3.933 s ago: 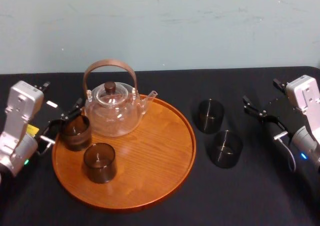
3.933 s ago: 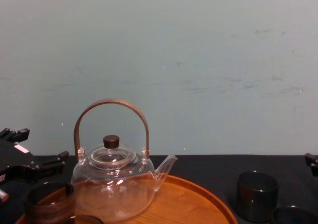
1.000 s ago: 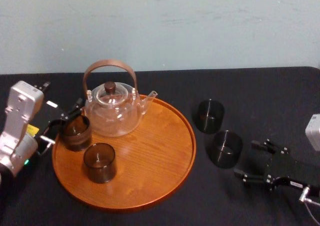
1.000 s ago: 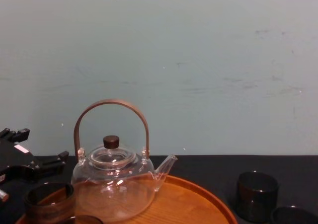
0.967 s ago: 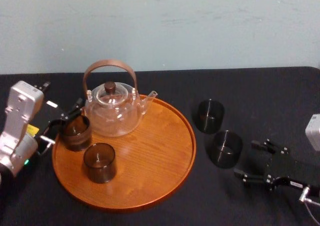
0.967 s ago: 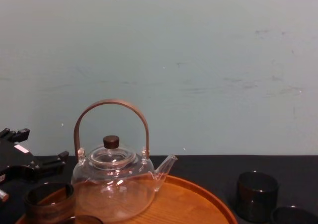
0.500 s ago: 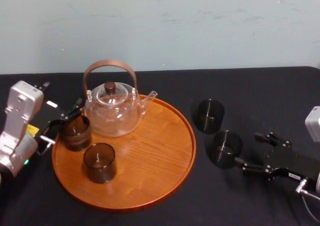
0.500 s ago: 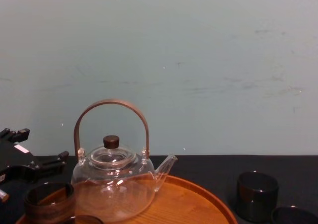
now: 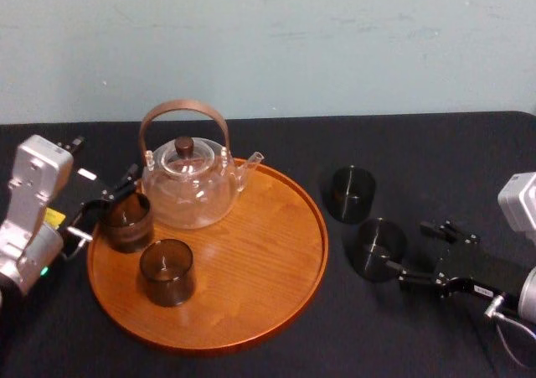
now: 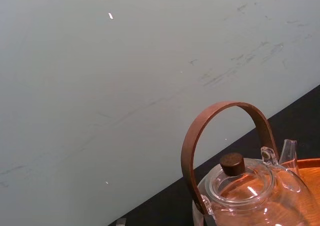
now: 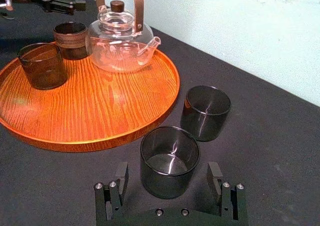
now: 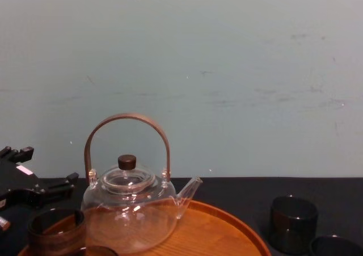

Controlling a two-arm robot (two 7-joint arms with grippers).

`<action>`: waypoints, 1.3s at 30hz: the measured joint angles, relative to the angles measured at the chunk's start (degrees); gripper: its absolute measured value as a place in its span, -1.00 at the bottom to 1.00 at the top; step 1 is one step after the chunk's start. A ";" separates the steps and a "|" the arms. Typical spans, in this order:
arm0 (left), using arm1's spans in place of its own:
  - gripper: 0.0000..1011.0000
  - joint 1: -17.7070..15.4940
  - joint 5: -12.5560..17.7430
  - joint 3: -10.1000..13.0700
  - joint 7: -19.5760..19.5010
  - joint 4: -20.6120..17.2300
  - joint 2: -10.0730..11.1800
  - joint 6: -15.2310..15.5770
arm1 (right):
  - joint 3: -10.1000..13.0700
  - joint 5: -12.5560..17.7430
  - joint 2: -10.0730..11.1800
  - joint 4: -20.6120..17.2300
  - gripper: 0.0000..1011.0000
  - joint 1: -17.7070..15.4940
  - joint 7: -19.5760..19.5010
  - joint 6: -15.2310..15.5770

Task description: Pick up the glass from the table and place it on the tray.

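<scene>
Black metal fingers of the left gripper (image 9: 102, 205) stand spread at the far left, just beside a banded glass (image 9: 126, 220) that sits at the left edge of the tray (image 9: 276, 261). Whether a fingertip touches that glass I cannot tell. Nearer on the tray stands a plain glass (image 9: 167, 271), and farther back the teapot (image 9: 191, 185). Right of the tray, on the black table (image 9: 469, 160), two dark glasses stand close together: the far glass (image 9: 351, 193) and the near glass (image 9: 377, 245), which is the one to lift. The right gripper (image 11: 167, 167) holds its fingers wide apart with the near glass just ahead of them. The glass is not yet between them, so nothing is pinched.

That glass looks light, stiff and breakable, with a smooth, straight wall that is likely slippery. I would close across its middle height, gently, keeping it upright and clear of its neighbour just behind.

From the chest, the near glass is cut off by the lower edge. Dark as it is against the black cloth, its base is hard to make out.
</scene>
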 joint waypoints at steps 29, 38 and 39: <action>0.98 0.00 0.00 0.00 0.00 0.00 0.00 0.00 | -4.42 1.32 -3.09 6.40 0.98 7.28 1.52 3.46; 0.98 0.00 0.00 0.00 0.00 0.00 0.00 0.00 | -5.34 1.06 -4.02 7.96 0.98 8.94 1.07 3.91; 0.98 0.00 0.00 0.00 0.00 0.00 0.00 0.00 | -5.43 1.02 -4.09 8.08 0.98 9.08 1.05 3.94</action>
